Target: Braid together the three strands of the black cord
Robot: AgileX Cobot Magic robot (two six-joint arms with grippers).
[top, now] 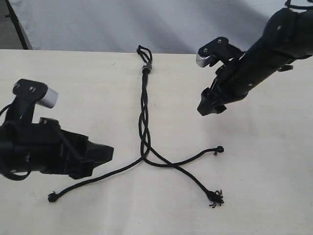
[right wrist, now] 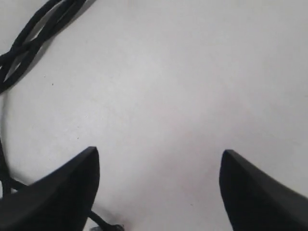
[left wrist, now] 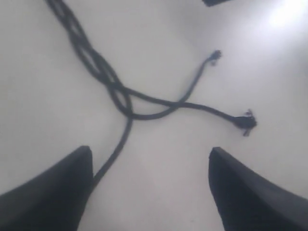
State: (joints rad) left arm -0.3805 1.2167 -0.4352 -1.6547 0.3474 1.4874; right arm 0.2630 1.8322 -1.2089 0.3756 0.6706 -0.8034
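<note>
Seeing the black cord (top: 144,112) lying flat on the table (top: 274,186), running down the middle between both arms, short loop (top: 143,50) and grey band (top: 146,67) at the far end. Finding it braided from the band down to a crossing point near mid-table, then the three strands (top: 168,165) fanning out loose: one heading left to a knotted tip (top: 51,197), one heading right to a small tip (top: 220,149), one ending in a frayed tip (top: 215,197) nearest the front edge on the right

Placing the left gripper (top: 101,162) just beside the left-heading strand, left of the braid's lower end. In the left wrist view, seeing that strand running in next to one finger (left wrist: 53,197) and vanishing at its edge; not able to resolve contact. Reading the jaws as part open, clamping nothing, table and that strand showing between them

Placing the right gripper (top: 210,110) well right of the braid, apart from the cord, with the right-heading tip lying nearer the front edge than it. Reading these jaws as part open too, gripping nothing. In the right wrist view, catching the braid off to one side and a bit of strand showing past one finger (right wrist: 53,197), contact not being clear there either
</note>
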